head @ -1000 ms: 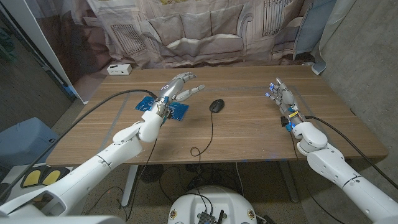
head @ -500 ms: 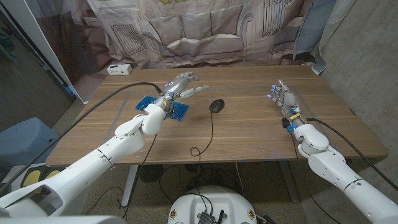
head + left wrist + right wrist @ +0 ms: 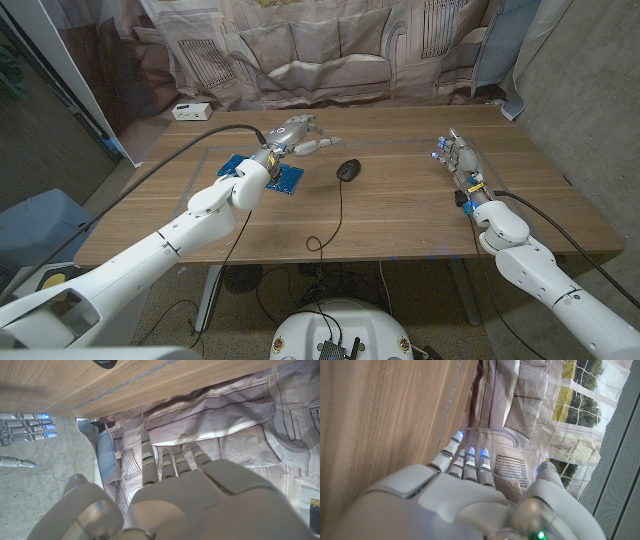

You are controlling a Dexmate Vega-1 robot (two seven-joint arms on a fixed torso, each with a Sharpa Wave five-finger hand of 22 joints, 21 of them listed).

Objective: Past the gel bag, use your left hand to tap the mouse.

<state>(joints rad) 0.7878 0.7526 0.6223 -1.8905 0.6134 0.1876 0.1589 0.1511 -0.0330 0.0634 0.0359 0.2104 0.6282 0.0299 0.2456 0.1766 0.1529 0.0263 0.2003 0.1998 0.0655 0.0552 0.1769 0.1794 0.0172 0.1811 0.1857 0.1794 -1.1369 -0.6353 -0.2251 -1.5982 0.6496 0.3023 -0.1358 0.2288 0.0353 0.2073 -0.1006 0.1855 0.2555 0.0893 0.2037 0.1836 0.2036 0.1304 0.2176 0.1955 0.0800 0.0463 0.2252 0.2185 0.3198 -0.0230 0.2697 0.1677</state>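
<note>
Looking down from the head view, you have the left hand (image 3: 295, 135) raised over the bench (image 3: 400, 215) in the upper middle of the frame, fingers spread apart and holding nothing, its fingertips pointing toward the picture's right. The blue gel bag (image 3: 285, 178) lies flat just below and behind that hand, partly covered by your left wrist and forearm. The black mouse (image 3: 348, 169) sits a little right of centre, near the left fingertips but apart from them, with its thin cable (image 3: 337, 215) running down the frame into a small loop near the bench's front edge. Nothing stands between the fingertips and the mouse except bare wood. The right hand (image 3: 455, 158) stands on its edge at the right side of the frame, well apart from the mouse, fingers straight and slightly apart with blue lights at the tips, empty; the left wrist view also catches those lit fingertips (image 3: 30, 425). A small white box (image 3: 190, 111) rests at the bench's upper left corner. The bench is brown wood with a faint straight seam along it. Behind it hangs a curtain (image 3: 330, 50) printed with a sofa drawing, and grey concrete wall shows at the right.
</note>
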